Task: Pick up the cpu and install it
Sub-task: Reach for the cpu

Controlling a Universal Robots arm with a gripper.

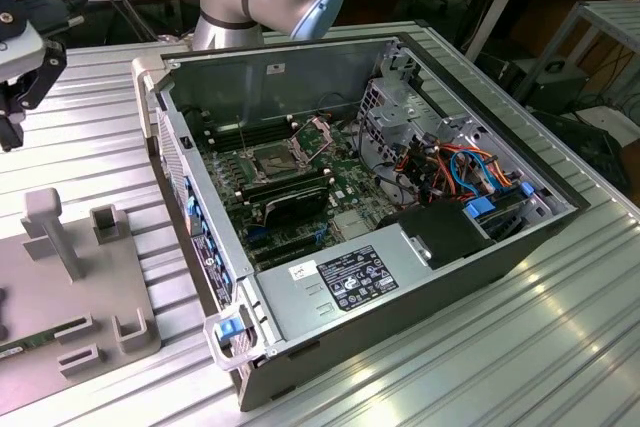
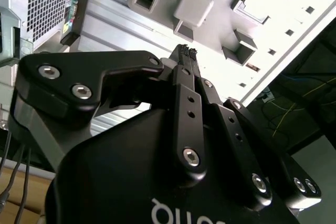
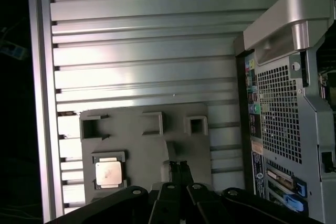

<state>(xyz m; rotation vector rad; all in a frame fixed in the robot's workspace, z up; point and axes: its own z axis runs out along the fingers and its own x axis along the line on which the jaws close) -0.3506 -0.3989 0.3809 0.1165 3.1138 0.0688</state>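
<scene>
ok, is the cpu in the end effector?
No, in the first wrist view the cpu sits in its pocket on the grey fixture plate, apart from the shut, empty end effector.

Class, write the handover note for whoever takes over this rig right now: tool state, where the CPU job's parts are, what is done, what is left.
Tool: shut, holding nothing, over the grey holder plate.
CPU: lying in its recess on that plate, apart from the tool.
Socket: inside the open computer case, metal frame lifted, looks empty.
Done: nothing visible yet.
Left: the whole job, both pickup and install.
</scene>
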